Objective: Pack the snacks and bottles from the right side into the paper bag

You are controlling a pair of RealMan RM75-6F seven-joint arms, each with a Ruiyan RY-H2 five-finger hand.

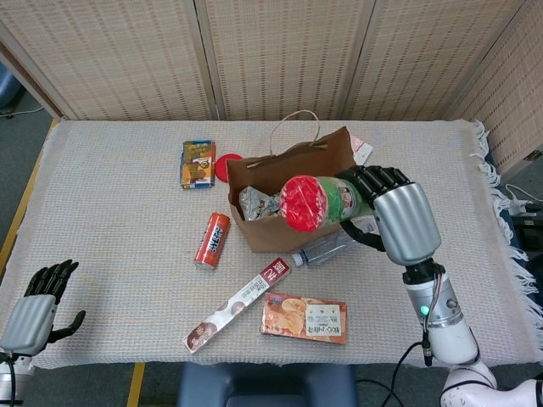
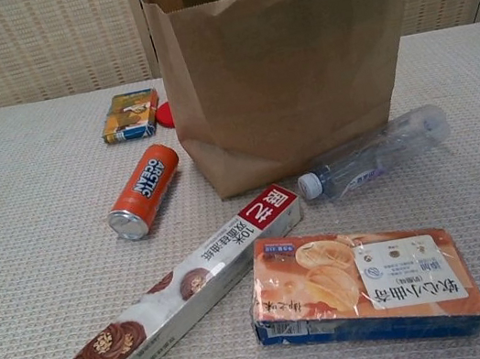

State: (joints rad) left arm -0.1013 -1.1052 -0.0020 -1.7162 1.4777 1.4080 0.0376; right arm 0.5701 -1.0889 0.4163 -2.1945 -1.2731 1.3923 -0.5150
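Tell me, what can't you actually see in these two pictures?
- Chest view: the brown paper bag hides its own contents behind its front wall, and neither hand shows.
- Head view: the right hand and its green red-lidded snack can cover part of the bag's opening.
- Head view: the left hand is partly cut off by the frame's corner.

Green can (image 1: 327,200), red lid, held sideways over open paper bag (image 1: 280,222); clear bottle (image 2: 372,153) lies beside bag.
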